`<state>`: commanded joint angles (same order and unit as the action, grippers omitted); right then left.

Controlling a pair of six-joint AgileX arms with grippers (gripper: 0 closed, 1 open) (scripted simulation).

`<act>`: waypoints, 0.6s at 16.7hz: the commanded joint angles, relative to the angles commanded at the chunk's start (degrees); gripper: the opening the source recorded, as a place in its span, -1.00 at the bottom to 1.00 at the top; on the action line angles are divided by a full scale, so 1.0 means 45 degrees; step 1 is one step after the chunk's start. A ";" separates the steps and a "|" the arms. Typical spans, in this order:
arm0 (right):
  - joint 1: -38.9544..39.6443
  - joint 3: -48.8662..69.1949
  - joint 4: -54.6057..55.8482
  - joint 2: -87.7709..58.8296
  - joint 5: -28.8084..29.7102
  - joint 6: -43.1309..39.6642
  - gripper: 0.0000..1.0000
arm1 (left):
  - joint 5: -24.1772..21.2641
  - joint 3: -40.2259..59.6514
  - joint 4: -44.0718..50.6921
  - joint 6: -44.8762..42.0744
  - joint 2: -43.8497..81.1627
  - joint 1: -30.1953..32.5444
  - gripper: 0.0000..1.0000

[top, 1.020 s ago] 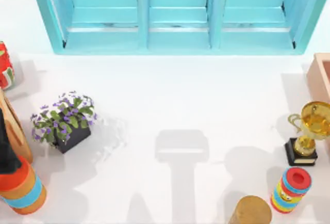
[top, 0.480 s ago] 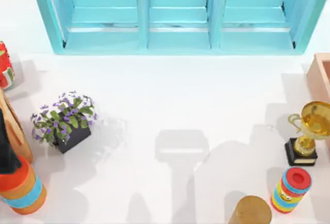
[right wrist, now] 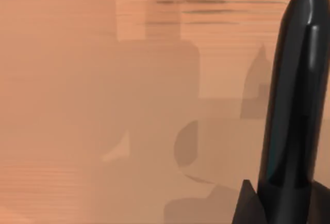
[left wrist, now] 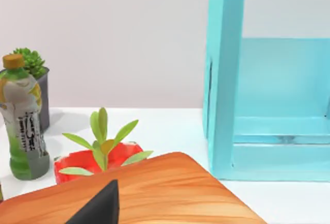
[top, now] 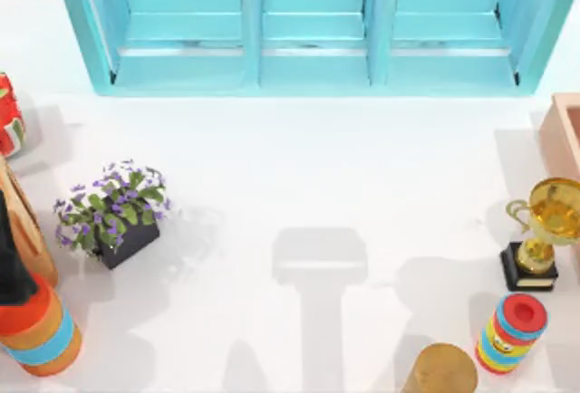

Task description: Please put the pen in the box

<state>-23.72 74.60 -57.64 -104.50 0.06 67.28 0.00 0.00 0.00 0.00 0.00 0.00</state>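
Placing step, by my read: pen is already gripped and sits against the box, release not yet done.

Top view: box pokes in at the far right edge of the table, peach-pink, cut off by the frame. Just near of it stands a gold trophy, then a striped can nearer. Turquoise shelf runs across the far side. Flower pot sits on the left. Arm shadows lie on the white table at the near middle.

Left wrist view: left gripper shows as one dark tip over a wooden board; can't tell if open or closed. Red pot with a green sprout and a bottle stand beyond, with the shelf end panel beside them. Looks parked on the left, idle.

Right wrist view: right gripper is clamped on the pen, dark finger parts hugging its lower end. Pen is glossy black, slim, tapering to a small pointed tip, with a faint teal glint along the barrel; label band not visible. Peach box surface sits close behind it, shadowed by the gripper. Whether that surface is wall or floor is unclear.

Next move, as I judge it: get the pen fully past the rim and low inside, then open the jaws. Risk: the tip catches the thick wall, or the pen rolls out if let go too high.
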 joint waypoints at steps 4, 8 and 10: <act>-0.0046 -0.0012 0.0025 0.0001 -0.0016 -0.0022 -1.00 | 0.0000 0.0000 0.0000 0.0000 0.0000 0.0000 1.00; -0.0046 -0.0012 0.0025 0.0001 -0.0016 -0.0022 -0.40 | 0.0000 0.0000 0.0000 0.0000 0.0000 0.0000 1.00; -0.0046 -0.0012 0.0025 0.0001 -0.0016 -0.0022 -0.10 | 0.0000 0.0000 0.0000 0.0000 0.0000 0.0000 1.00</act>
<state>-23.92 74.55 -57.53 -104.50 -0.01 67.18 0.00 0.00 0.00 0.00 0.00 0.00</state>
